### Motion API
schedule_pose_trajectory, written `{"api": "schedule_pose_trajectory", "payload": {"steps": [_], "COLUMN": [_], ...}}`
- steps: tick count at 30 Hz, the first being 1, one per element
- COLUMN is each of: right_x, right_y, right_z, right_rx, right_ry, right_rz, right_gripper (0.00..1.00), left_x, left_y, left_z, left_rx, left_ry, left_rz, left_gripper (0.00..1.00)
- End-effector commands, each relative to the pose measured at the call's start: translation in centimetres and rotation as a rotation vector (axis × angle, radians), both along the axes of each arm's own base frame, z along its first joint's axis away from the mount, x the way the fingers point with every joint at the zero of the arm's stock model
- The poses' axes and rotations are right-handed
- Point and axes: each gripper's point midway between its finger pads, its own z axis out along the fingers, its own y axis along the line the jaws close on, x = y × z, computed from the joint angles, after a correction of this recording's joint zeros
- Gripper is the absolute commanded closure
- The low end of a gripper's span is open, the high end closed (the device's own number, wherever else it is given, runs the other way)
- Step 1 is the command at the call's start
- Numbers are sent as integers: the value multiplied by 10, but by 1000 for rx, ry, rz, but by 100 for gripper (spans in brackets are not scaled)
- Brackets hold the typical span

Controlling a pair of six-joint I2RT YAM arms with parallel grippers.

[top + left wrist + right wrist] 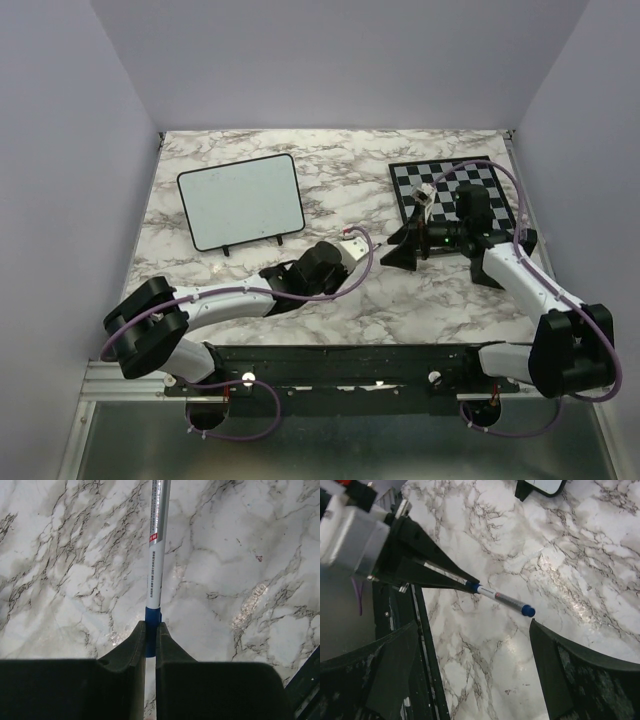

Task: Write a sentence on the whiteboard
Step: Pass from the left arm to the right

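The left hand [150, 630] is clamped narrow on the blue end of a marker [155, 555], its 2 fingers pressed against it. The white barrel points away over the marble counter [350, 160]. The barrel carries fine print and a small red patch, both too small to read. The right hand [472, 630] gapes wide, holding nothing, with the marker's blue tip just beyond it. The whiteboard [240, 200] stands on small black feet at the far left of the counter, well apart from both hands. A chessboard [500, 185] lies far right.
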Motion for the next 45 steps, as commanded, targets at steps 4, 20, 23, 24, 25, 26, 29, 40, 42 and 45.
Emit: {"api": "schedule_pose_trajectory", "payload": {"steps": [4,20,23,24,25,26,29,40,42,45], "right_x": [18,9,9,9,8,9,7,-3,-3,-4], "right_y": [10,27,28,28,28,29,29,30,27,25], "right_z": [-28,-30,-30,-30,-29,-28,-25,5,12,23], "right_rx": [-46,-6,-2,-1,4,7,15,83,97,126], "right_ry": [154,267,277,278,281,278,276,223,208,186], "right_rz": [-82,-7,-2,0,6,8,20,88,86,90], "right_gripper": [1,22,33,36,42,46,68,99,99,99], "left_x": [-8,-13,-13,-13,-13,-13,-14,-10,-13,-17], "left_y": [-24,-39,-41,-41,-42,-42,-43,-19,-11,2], "left_z": [23,33,36,37,38,38,38,80,101,107], "left_rx": [-56,-81,-84,-87,-87,-85,-82,-229,-318,-369], "left_ry": [-42,-39,-41,-44,-44,-44,-43,-86,-89,-80], "left_rz": [-98,-153,-158,-160,-162,-163,-166,-69,-96,-119], "left_gripper": [100,100,100,100,100,100,100,33,22,17]}}
